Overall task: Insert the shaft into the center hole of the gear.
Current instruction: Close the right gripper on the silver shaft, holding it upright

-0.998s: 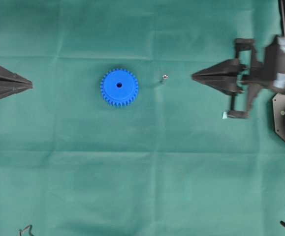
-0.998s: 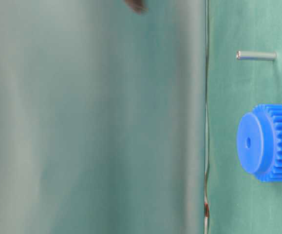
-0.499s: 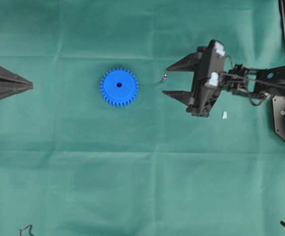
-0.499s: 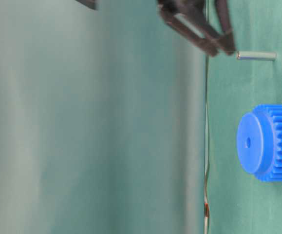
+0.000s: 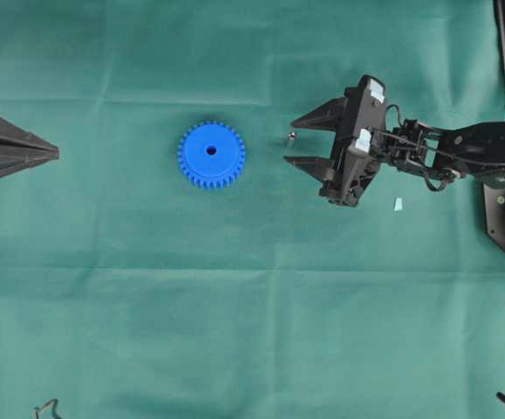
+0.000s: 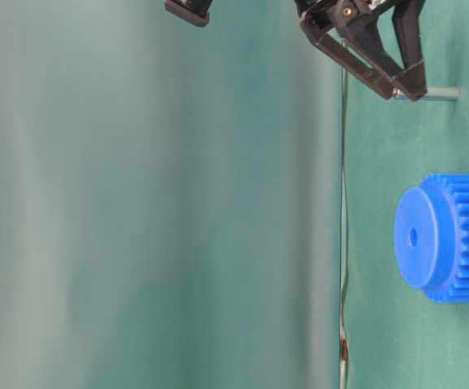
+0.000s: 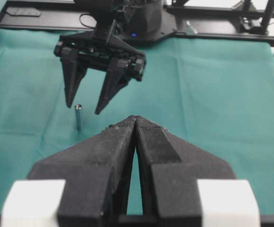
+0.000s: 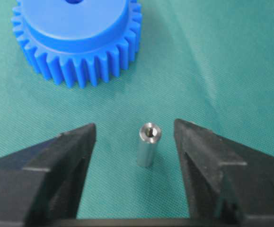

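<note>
While the right gripper (image 8: 135, 142) hangs with its fingers spread to either side of the shaft (image 8: 148, 144), the pin stands upright and free on the green cloth (image 8: 231, 66), touched by neither finger. If one finger arrives first, I judge it would tip the pin over. Beyond, at eleven o'clock, sits the gear (image 8: 75, 40), well apart. Far across the table, the left gripper (image 5: 53, 153) rests with fingers pressed together.
</note>
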Controlling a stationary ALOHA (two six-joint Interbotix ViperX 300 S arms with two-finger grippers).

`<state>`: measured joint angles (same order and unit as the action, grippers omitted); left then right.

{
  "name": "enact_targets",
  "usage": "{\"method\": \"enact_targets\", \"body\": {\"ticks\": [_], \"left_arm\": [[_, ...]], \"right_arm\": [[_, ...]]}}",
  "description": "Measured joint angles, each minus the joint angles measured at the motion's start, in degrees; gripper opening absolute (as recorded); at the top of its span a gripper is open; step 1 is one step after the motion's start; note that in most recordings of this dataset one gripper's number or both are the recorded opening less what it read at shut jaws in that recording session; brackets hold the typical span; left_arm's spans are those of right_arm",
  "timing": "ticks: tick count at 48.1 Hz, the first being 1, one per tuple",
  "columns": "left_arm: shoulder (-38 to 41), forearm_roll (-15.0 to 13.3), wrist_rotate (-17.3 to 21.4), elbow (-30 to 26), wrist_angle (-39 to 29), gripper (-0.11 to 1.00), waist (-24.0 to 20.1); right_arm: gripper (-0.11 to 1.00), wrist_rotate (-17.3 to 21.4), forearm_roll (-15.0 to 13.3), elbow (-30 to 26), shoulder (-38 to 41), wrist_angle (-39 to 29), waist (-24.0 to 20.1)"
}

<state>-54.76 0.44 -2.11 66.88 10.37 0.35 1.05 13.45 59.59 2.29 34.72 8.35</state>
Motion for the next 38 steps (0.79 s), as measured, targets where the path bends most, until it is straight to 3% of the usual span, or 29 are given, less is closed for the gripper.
{"method": "enact_targets", "body": {"ticks": [10, 30, 38], "left_arm": [[0.0, 0.0, 0.0, 0.0, -0.5, 0.00, 0.0], [0.0, 0.0, 0.0, 0.0, -1.5, 0.00, 0.0], [0.0, 0.0, 0.0, 0.0, -1.5, 0.00, 0.0]], "right_arm": [[0.18, -0.1, 0.0, 0.0, 0.0, -0.5, 0.0], [0.17, -0.1, 0.0, -0.3, -0.5, -2.0, 0.3], [0.17, -0.6, 0.1, -0.3, -5.0, -5.2, 0.2]]}}
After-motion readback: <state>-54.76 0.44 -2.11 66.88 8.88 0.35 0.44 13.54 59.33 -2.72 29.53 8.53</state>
